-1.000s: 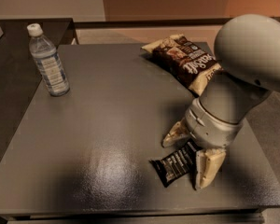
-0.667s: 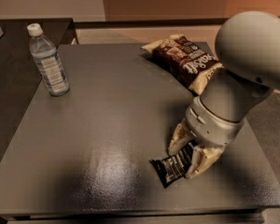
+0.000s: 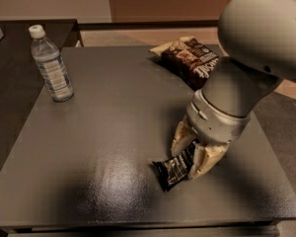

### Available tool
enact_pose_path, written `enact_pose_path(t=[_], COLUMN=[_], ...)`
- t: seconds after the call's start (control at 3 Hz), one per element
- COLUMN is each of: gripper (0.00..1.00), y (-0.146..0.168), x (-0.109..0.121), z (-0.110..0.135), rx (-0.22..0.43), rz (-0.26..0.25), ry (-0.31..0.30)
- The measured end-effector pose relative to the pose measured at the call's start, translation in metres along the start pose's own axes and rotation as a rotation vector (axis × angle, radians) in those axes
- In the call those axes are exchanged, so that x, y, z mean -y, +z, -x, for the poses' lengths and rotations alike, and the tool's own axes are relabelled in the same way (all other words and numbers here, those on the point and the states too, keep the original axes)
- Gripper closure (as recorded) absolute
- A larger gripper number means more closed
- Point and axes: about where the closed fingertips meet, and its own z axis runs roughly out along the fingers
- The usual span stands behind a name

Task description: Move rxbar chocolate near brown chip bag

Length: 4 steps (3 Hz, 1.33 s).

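The rxbar chocolate (image 3: 168,172), a small black wrapper with white lettering, sits at the table's front right. My gripper (image 3: 186,163) comes down on it from the right, and its cream fingers (image 3: 179,138) are shut on the bar's right end. The bar's left end sticks out toward the front left. The brown chip bag (image 3: 188,58) lies at the back right of the table, partly hidden behind my arm (image 3: 246,58). The bar and the bag are well apart.
A clear water bottle (image 3: 52,65) with a white cap stands upright at the back left. The dark table (image 3: 98,132) ends close in front of the bar and to the right of my arm. A second dark surface (image 3: 10,83) adjoins on the left.
The fingers stood wide apart on either side of the bar and have now closed onto it. The bar has shifted slightly to the left.
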Motion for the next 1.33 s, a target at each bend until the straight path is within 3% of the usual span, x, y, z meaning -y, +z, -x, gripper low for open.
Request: enact_pose_path(t=[0.67, 1.0, 1.33], gripper=[1.0, 1.0, 1.0], y=[-0.016, -0.016, -0.014], x=[0.052, 0.092, 0.141], z=[0.045, 0.055, 0.058], rx=[-0.028, -0.03, -0.021], rz=[-0.059, -0.099, -0.145], ry=[-0.058, -0.05, 0.001])
